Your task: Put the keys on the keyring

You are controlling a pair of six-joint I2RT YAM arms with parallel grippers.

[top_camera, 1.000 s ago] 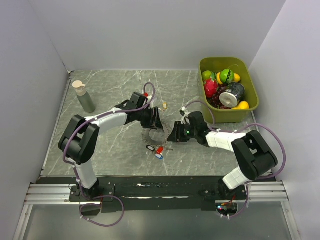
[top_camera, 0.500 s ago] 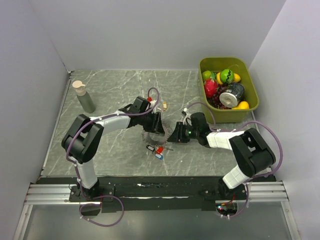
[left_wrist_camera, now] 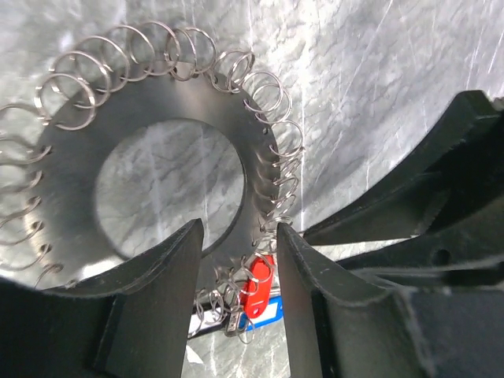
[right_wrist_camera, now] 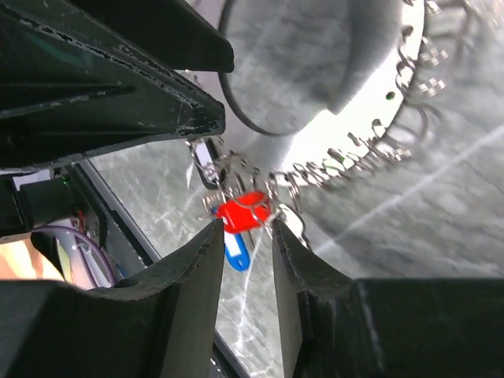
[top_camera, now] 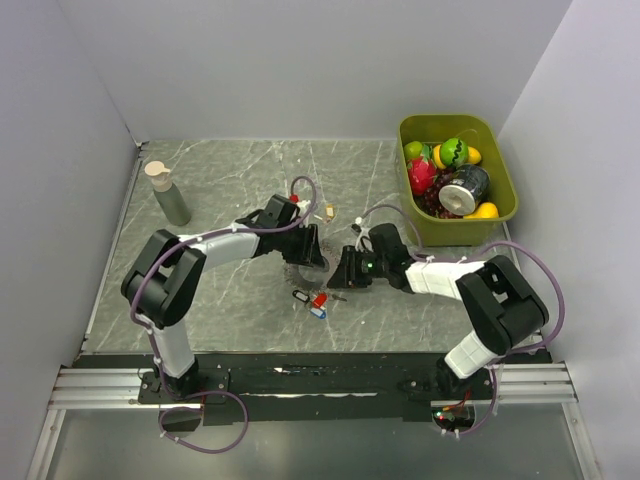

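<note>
The keyring (left_wrist_camera: 71, 157) is a dark disc with a round hole, fringed with wire loops. My left gripper (left_wrist_camera: 239, 236) is open over its rim band, one finger at the hole and one outside the loops. In the top view it (top_camera: 310, 255) hides most of the keyring (top_camera: 296, 270). A red tag (left_wrist_camera: 258, 283) hangs off the loops over a blue key (left_wrist_camera: 268, 316). My right gripper (right_wrist_camera: 246, 228) stands open, jaws narrow, with the red tag (right_wrist_camera: 244, 211) at its tips and the blue key (right_wrist_camera: 235, 256) beyond. A dark key (top_camera: 300, 296) lies beside the red tag (top_camera: 320, 298). A tan key (top_camera: 328, 211) lies behind.
A green bin (top_camera: 505, 215) with toy fruit and a can stands at the back right. A grey bottle (top_camera: 168, 195) stands at the back left. The two grippers (top_camera: 340, 272) nearly meet at mid-table. Grey walls close the table on three sides.
My right gripper has slid left toward the keyring and its jaws have narrowed. My left gripper has come down slightly. The keys on the table have not moved.
</note>
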